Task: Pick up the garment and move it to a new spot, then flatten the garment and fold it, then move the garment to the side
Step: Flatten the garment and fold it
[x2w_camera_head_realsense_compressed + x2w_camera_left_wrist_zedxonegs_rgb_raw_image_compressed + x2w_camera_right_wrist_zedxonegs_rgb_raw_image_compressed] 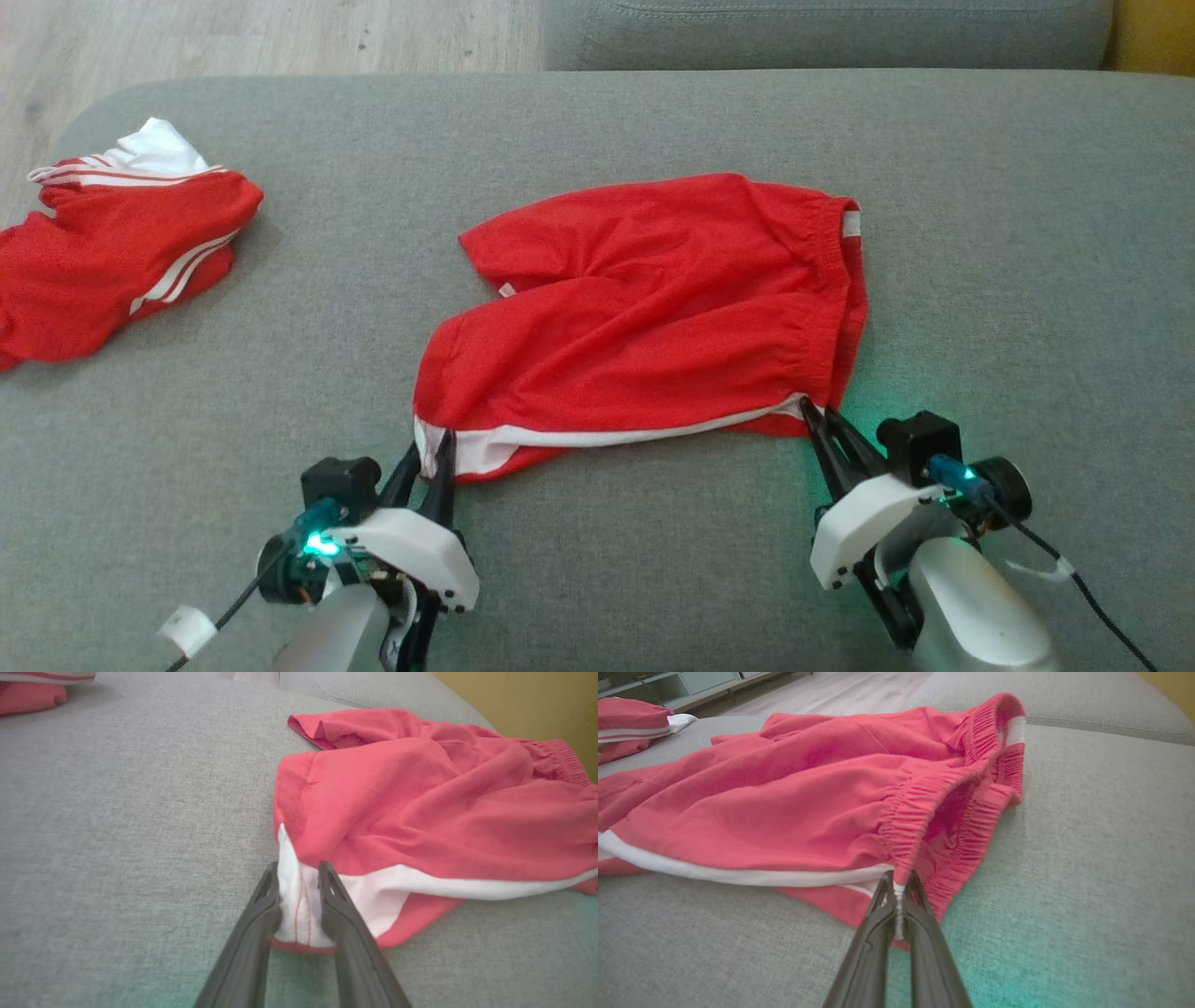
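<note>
Contact on the right: the right gripper [899, 881] is pinched tight, its two dark fingers closed on the white-striped corner of the shorts [784, 802], just where the elastic waistband ends; the cloth rises out of the tips in a small ridge. Over to the left gripper [299, 873]; its fingers stand part-way apart, one on each side of the white hem corner of a leg opening, with cloth in the gap between them; firm nip or loose straddle, I cannot tell.

Outward from there: the shorts lie near the middle of the grey cushion [653, 569], straight ahead of the robot, waistband towards its right, leg openings towards its left; a white stripe runs along the near edge from one gripper to the other; the red cloth is rumpled, creased across the middle, and the waistband gapes open on the right.

Further out, a second red garment [112, 261] with white stripes sits bunched at the cushion's far left, well apart from the shorts; beyond the cushion, the head view shows pale wooden floor [280, 37] at upper left and a second grey cushion [822, 33] along the top.
</note>
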